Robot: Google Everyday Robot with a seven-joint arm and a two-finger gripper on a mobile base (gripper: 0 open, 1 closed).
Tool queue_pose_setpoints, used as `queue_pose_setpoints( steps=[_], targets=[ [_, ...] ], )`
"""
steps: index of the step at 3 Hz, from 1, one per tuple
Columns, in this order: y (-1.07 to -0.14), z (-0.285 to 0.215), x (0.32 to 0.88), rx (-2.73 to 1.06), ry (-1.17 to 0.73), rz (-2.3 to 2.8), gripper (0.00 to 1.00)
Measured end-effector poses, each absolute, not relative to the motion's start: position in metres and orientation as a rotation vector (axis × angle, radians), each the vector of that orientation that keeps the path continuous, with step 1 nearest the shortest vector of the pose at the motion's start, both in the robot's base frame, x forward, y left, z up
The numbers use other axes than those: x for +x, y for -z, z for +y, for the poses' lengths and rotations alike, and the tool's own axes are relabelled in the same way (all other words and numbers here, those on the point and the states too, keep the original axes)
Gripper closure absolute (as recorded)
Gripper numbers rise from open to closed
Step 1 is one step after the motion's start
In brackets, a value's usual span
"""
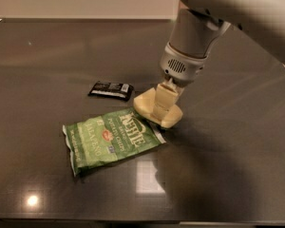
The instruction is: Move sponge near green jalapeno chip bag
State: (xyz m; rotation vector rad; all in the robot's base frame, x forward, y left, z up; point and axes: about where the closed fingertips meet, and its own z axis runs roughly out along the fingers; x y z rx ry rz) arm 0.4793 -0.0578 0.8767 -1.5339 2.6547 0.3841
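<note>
While aslant, hand (163, 104) down on sponge (143, 104) beside chip bag (111, 139).

Arm (228, 4): cut off by the top and right edges.
Hand (164, 103): opening on the sponge (144, 103), hiding its middle.
Black wrapper (110, 90): lettering was too small to read.
Counter (47, 56): cut off at left and right.

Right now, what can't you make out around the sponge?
Camera view:
- middle of the sponge: hidden by the gripper, fingers opening on it.
- whether sponge touches the green jalapeno chip bag: cannot tell.
- print on the black wrapper: too small.
- arm: cut off by top edge.
</note>
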Motion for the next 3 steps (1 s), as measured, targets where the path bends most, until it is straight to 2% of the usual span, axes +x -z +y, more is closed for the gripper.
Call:
queue_pose_setpoints(
  steps=[1,2,3],
  targets=[
    [-0.8765,-0.0563,0.4818,-1.522,-0.381,2.647,0.13],
    [-0.8762,-0.054,0.4838,-1.519,-0.381,2.638,0.0],
    [-0.8762,-0.0539,0.4838,-1.519,-0.381,2.638,0.0]
  ],
)
